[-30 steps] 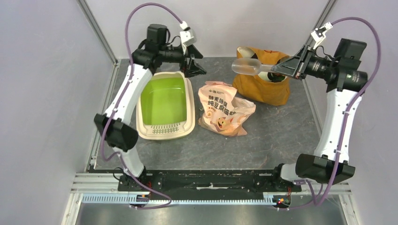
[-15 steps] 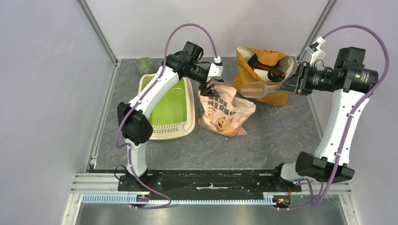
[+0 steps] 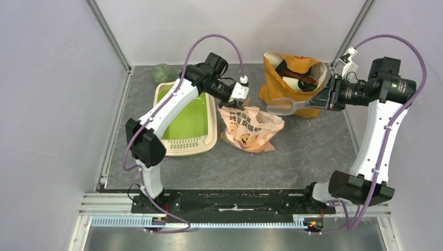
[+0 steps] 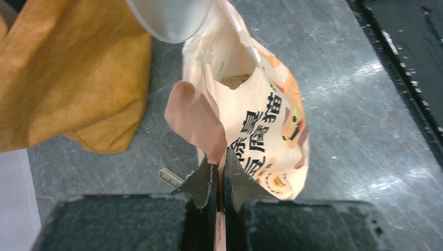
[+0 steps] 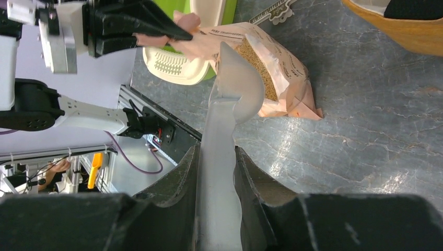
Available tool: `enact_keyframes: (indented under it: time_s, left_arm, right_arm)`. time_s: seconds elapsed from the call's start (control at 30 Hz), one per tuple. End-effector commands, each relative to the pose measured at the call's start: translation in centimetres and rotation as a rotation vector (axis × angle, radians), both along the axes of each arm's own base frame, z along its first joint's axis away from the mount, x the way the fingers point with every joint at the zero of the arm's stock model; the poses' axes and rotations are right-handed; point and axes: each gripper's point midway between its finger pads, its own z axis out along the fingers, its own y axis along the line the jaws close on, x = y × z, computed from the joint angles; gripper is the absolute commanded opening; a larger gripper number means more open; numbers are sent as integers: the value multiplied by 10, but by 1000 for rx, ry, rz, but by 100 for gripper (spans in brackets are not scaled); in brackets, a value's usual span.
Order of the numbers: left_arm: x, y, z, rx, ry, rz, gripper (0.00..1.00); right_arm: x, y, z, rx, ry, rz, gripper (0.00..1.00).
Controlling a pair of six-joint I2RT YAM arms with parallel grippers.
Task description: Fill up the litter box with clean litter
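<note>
Left hand [image 4: 220,157], jaws pressed almost together, pinched a flap of the open rim of the peach-orange printed bag [image 3: 252,128] and held the mouth up and open. Right hand [image 5: 217,151] was clamped on the flat handle of a clear plastic scoop [image 5: 225,102]. The scoop's long axis ran along the line of the fingers, with its bowl pointing away from the right hand toward the bag's mouth. Whether the bowl touched the bag could not be told.

Clean litter [image 5: 256,65] appeared as tan granules inside the printed bag, visible through the mouth in both wrist views. The bag lay on the grey counter [image 3: 292,157], its mouth toward the far side.

Litter box [image 3: 184,150] sat on the counter just to the left of the printed bag, beneath the left arm. Its long axis ran from near to far. The slotted ledge lay at the near end, toward the arm bases, and the green interior faced up.

Mustard-yellow fabric bag [image 3: 269,90] stood open at the far side, to the right of the printed bag, with dark items inside.
</note>
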Motion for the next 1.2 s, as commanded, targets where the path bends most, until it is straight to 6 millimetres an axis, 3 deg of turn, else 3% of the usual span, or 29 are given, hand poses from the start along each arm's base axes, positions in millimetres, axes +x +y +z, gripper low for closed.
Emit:
enact_keyframes:
  time_s: [0.0,0.17,0.33,0.47,0.6,0.8,1.17]
  left_arm:
    - [-42,12,29,3,-98,-31,2]
    - [-59,14,33,23,-77,-6,2]
    - [-49,15,26,41,-77,58,2]
    - [-46,14,23,45,-67,78,2]
    - [-50,11,30,21,-54,69,2]
    - [-59,10,38,9,-64,57,2]
    - [-70,10,36,28,-66,62,2]
  right_arm:
    - [-45,22,8,73,87,25,0]
    - [-56,34,-7,100,168,32,0]
    - [-69,37,-37,131,291,8,0]
    - [-77,36,-44,102,300,-9,0]
    - [-67,25,-55,49,307,-63,0]
    - [-33,23,-57,103,291,-94,0]
    - [-6,37,-108,-61,273,-132,0]
